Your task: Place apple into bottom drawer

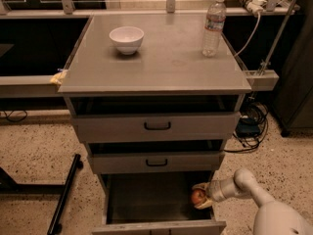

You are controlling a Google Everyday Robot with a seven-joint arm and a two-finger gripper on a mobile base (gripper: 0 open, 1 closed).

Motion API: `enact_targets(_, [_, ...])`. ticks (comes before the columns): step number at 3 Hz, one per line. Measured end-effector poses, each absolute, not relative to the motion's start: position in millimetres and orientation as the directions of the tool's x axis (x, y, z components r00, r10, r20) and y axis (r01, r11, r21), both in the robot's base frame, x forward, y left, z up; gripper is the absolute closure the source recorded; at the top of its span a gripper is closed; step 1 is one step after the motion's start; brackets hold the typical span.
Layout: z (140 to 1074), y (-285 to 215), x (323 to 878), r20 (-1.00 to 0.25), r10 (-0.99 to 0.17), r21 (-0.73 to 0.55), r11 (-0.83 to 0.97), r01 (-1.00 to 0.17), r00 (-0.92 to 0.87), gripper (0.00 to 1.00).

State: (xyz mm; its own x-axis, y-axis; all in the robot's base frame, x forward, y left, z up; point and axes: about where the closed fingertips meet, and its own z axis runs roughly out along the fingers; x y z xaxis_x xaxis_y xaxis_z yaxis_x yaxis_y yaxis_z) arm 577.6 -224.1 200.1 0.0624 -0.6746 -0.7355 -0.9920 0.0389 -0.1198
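The bottom drawer (146,199) stands pulled out, with a dark interior and a grey front panel along the lower edge of the camera view. My gripper (199,196) reaches in from the right, over the drawer's right side, and is shut on the apple (198,196). The apple is small and red-orange, and sits between the fingers just inside the drawer's right wall, low in the drawer. My white arm (244,182) bends away to the lower right.
Two shallower drawers with black handles (157,126) are above, slightly open. On the cabinet top stand a white bowl (126,38) and a water bottle (213,27). A black stand leg (66,195) lies on the floor at left. Cables (249,126) hang at right.
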Motion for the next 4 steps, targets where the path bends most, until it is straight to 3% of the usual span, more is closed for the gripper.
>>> enact_targets(4, [162.7, -198.2, 605.0, -0.683, -0.729, -0.163, 0.089, -0.983, 0.047, 1.0])
